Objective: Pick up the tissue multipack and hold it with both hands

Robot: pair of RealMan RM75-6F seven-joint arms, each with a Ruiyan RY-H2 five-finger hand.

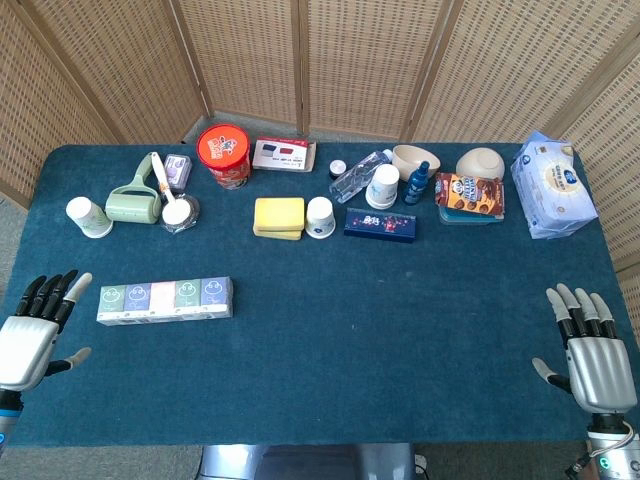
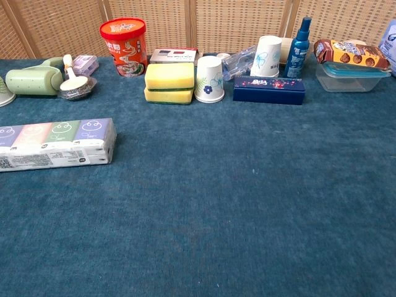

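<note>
While both hands rest at the near corners of the desk, the tissue multipack lies flat on the blue cloth at the left side, a little ahead of the left hand and not touching it. The left hand holds nothing and its fingers are spread apart, with the thumb pointing toward the middle of the desk. The right hand is at the opposite corner, well apart from the multipack, and its fingers are also apart and hold nothing. The multipack shows a row of small packs in pale colours (each one has a round smiling face on top), and in the chest view its long side with printed text faces the camera. The hands do not appear in the chest view. Behind the multipack, along the far part of the desk, stand many other things: a green lint roller, a red tub, two yellow sponges stacked one on the other, a white paper cup just beside them, a dark blue box, a blue spray bottle, a cookie pack lying on a clear container, and a big wipes pack at the far right.
</note>
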